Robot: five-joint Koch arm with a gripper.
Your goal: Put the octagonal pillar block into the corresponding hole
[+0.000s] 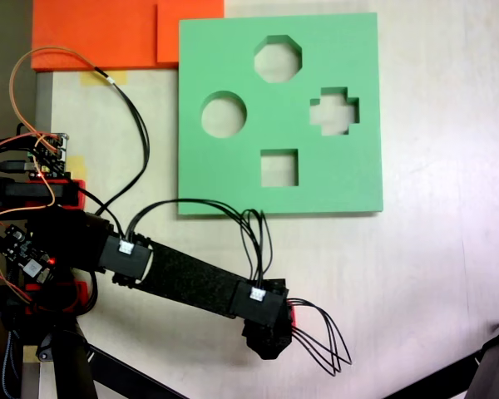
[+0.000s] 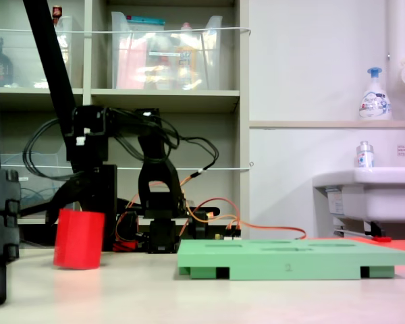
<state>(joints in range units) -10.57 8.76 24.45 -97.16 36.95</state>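
The arm hangs over the red octagonal pillar block, grasping it, well apart from the green board's 8-sided hole.

Pale tabletop under flat green foam board, red octagonal block, orange sheets.

Pale bench carried two overlapping orange foam sheets at its top-left edge as the overhead-style fixed view showed it. Side-on fixed view: shelving unit behind, holding clear plastic bins; white sink at right; pump soap bottle on the ledge above it; smaller bottle on the sink rim
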